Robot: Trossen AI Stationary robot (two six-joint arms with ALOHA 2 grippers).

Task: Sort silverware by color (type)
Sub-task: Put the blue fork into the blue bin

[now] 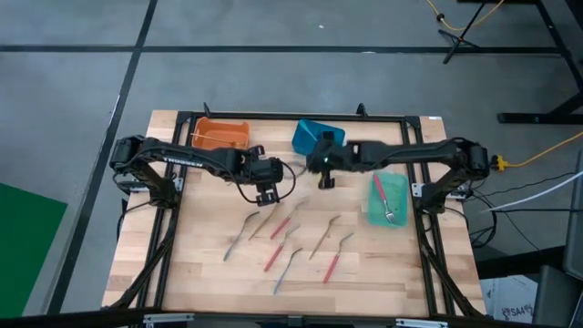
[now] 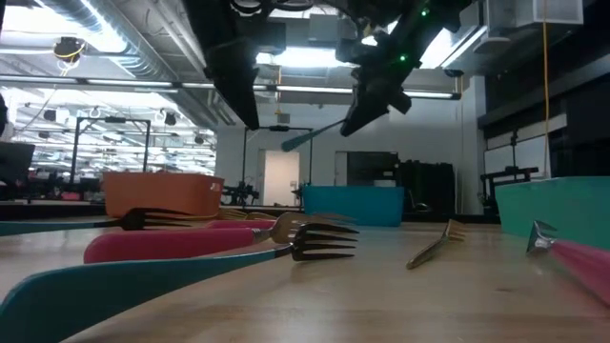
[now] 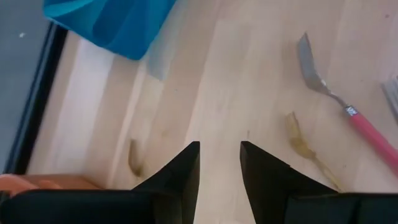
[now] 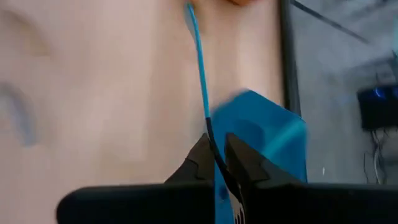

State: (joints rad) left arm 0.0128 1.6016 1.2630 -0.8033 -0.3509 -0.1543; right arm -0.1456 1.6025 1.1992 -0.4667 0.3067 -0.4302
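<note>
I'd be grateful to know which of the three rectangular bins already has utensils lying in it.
The green rectangular bin by the right arm holds a red-handled utensil; no utensils show in the orange bin or the blue bin.

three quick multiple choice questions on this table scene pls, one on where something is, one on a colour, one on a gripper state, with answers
1. Where is the green bin?
A. at the table's right side, under the right arm
B. at the table's left edge
C. stacked in the orange bin

2. What colour is the utensil in the right gripper?
A. red
B. blue
C. gold

3. How is the left gripper?
A. shut on a fork
B. open and empty
C. shut on a bin's rim

Answers:
1. A: the high view shows it at the right, by the right arm's base.
2. B: the right wrist view shows a thin blue handle clamped between the fingers.
3. B: the left wrist view shows bare table between its spread fingers.
</note>
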